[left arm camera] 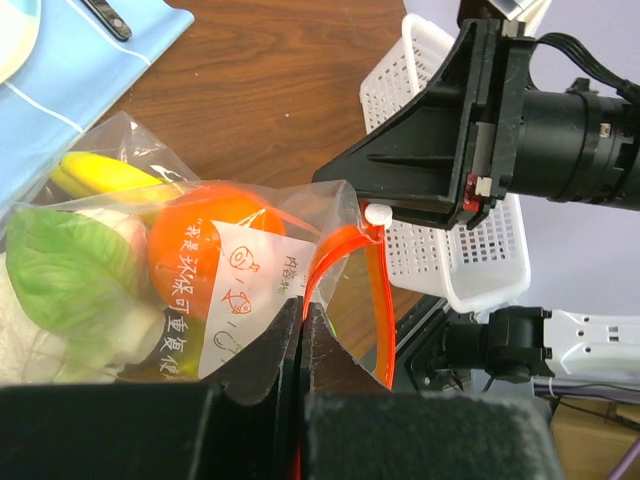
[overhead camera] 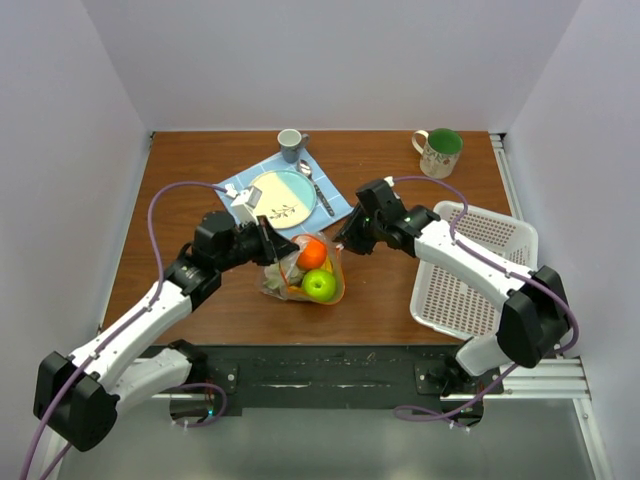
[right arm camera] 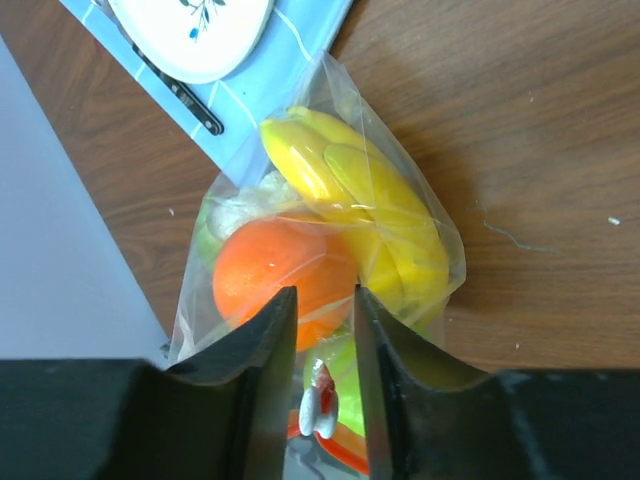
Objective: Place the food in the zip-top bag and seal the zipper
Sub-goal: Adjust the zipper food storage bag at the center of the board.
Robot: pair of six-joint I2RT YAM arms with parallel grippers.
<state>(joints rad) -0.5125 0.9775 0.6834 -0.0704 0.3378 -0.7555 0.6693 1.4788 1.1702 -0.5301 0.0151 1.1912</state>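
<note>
Left hand [left arm camera: 300, 308] clamps zip-top bag [left arm camera: 120, 150], right hand [right arm camera: 322, 292] straddles white slider [right arm camera: 318, 402], grip unclear, slider hidden overhead.

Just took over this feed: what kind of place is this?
Probably a lab test booth staged as a dining table: white walls box in a wooden tabletop holding a plate and a mug.

Bag L: left gripper [overhead camera: 268, 240] pinching zip-top bag [overhead camera: 303, 272] edge, blocks.
Bag R: right gripper [overhead camera: 345, 236] at zipper [left arm camera: 345, 240], jaws slightly apart, blocks.
Behind: plate [overhead camera: 283, 193] near bag, tight.
R side: basket [overhead camera: 480, 270], R arm across it.
Front: bare table [overhead camera: 230, 320] betw. bag & near edge, free.
</note>
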